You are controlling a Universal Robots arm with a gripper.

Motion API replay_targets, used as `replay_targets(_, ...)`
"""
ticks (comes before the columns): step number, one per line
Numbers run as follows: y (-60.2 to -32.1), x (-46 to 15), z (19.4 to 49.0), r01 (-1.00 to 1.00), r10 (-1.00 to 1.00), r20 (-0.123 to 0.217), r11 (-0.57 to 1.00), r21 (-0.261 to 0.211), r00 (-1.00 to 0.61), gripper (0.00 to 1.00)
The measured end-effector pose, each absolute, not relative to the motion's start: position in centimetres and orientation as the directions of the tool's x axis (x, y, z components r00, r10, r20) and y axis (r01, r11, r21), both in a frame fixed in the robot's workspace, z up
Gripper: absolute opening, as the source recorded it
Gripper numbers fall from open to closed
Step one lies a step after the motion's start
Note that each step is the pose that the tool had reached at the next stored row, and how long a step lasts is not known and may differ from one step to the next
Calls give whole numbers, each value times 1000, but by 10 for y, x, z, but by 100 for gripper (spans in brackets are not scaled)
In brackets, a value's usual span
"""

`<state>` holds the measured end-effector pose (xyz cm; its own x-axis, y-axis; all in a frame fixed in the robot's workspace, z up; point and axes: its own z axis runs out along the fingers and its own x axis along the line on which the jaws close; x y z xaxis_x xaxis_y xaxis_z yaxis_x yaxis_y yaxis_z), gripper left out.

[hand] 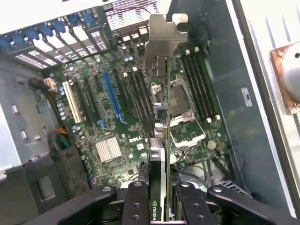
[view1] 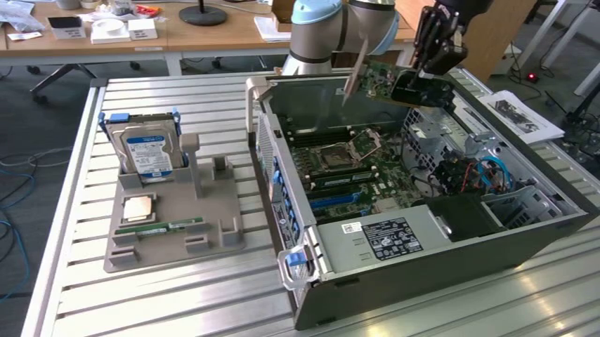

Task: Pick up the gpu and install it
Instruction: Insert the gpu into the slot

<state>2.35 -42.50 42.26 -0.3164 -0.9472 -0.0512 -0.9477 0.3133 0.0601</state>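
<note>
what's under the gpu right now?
The green-and-black gpu card with metal bracket, held by the pincer, hangs over the open grey computer case. Below: green motherboard, open silver CPU socket, long blue slot. The card's edge hides a strip of board.

Slatted metal worktable in the foreground, with a printed sheet lying at its edge on the exterior view's right. Behind it are wooden desks carrying small white boxes and a round black stand base, with chair legs on casters underneath. Grey floor on the exterior view's left, loose cables on it; even indoor light.
</note>
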Motion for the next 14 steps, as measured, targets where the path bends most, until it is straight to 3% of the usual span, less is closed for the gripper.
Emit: replay_targets(14, -425, 23, 422, -993, -993, -51, 100, 60, -103, 27)
